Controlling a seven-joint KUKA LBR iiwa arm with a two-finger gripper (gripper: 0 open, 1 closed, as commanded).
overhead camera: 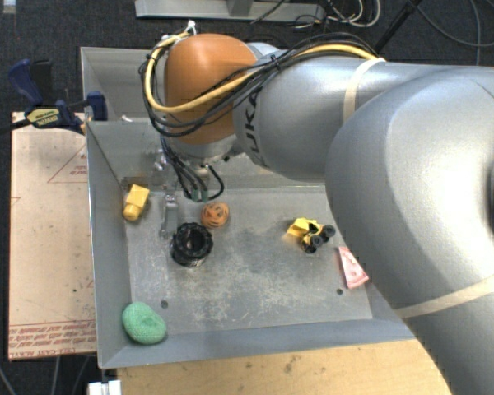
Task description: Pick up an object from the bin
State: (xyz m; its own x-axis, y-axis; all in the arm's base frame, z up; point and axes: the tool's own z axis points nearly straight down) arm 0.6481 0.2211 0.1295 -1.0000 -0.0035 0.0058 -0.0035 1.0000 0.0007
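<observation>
Grey bin (255, 290) with green lump (143, 322), yellow block (136, 202), orange ball (215, 215), black ring (190, 243)

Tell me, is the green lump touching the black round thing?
Apart. The camera view shows the green lump in the near left corner, the black round thing farther up, bare bin floor between them.

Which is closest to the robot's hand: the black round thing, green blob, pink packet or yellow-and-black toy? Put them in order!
1. Black round thing, just beside the hand.
2. Green blob, the view's lower-left bin corner.
3. Yellow-and-black toy, right of middle.
4. Pink packet, by the right wall.
</observation>
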